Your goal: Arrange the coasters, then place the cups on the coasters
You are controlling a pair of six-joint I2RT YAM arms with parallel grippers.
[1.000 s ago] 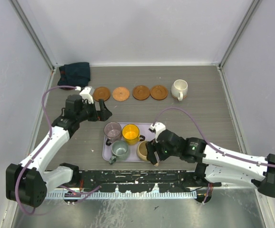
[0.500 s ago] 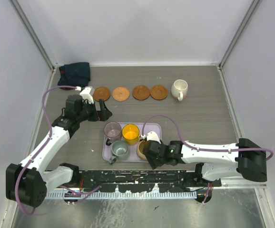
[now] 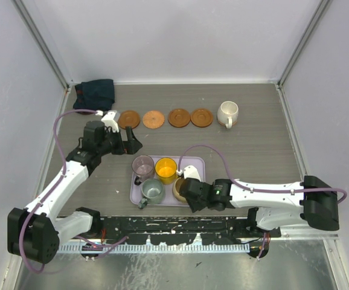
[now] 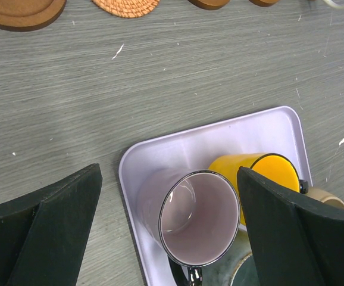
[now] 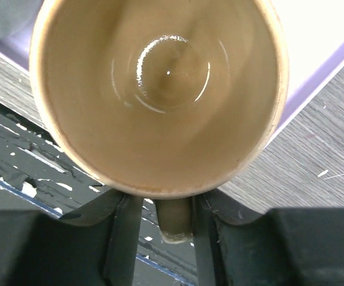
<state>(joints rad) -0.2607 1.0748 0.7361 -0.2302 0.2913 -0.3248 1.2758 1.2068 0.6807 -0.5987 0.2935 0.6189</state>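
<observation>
Right wrist view: right end effector (image 5: pixel 166 238) sits half-open astride the handle of the tan cup (image 5: pixel 160 95), grip uncertain; likely stiff, slippery, breakable ceramic.

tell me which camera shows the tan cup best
Right wrist: the tan cup fills the frame, straight down inside, handle too. Top external shows only part of its rim, on the tray. Left wrist catches a sliver at the right edge.
</observation>
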